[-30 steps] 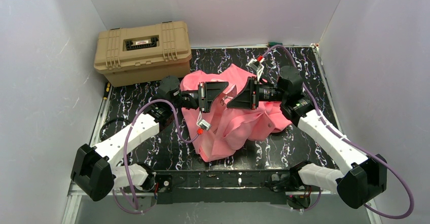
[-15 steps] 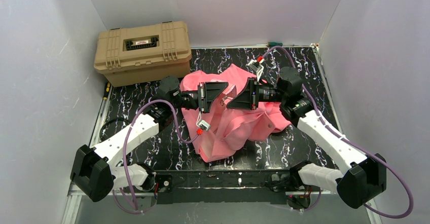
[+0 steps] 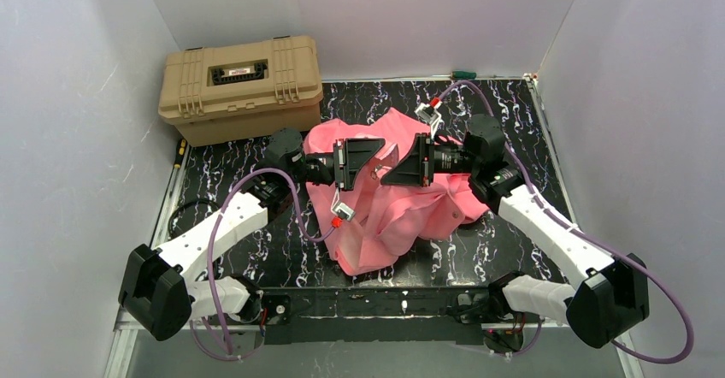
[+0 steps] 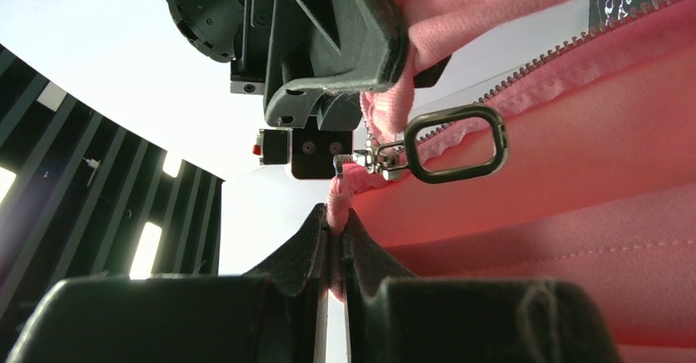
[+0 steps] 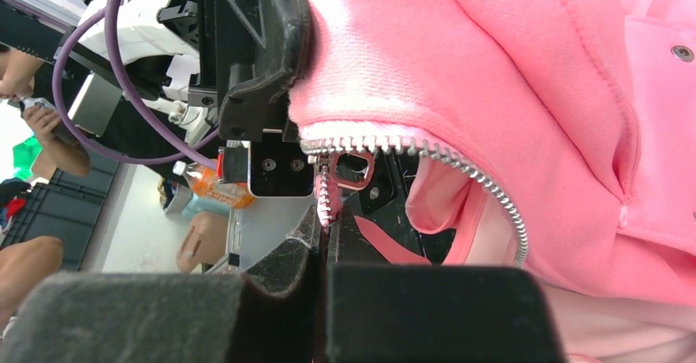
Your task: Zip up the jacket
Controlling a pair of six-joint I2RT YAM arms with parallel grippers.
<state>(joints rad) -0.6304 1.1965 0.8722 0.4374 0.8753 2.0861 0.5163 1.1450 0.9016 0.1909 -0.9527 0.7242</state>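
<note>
1. Lying crumpled in the middle of a black, white-veined marbled table (image 3: pixel 248 168) is a soft salmon-pink hooded fabric jacket (image 3: pixel 402 215). Its pale lining shows where the front falls open.
2. A tan hard plastic case (image 3: pixel 242 83) with a ribbed lid stands at the far left corner of the table, just beside the jacket's upper edge.
3. Two white-and-black robot arms reach in from the near edge. Their black pincers meet nose to nose above the jacket's centre, lifting a fold of cloth off the table.
4. The left gripper (image 4: pixel 335 244) has its two fingers pressed together on a thin edge of pink fabric, right under the zipper.
5. A grey metal zipper pull (image 4: pixel 455 143), shaped like an oblong ring, hangs just beside that pinch, close to the opposite gripper's finger.
6. The right gripper (image 5: pixel 327 232) is likewise closed tight, clamping a short strip of silver zipper teeth (image 5: pixel 386 145) and their pink tape.
7. From there the teeth curve away over the hanging cloth, unjoined.
</note>
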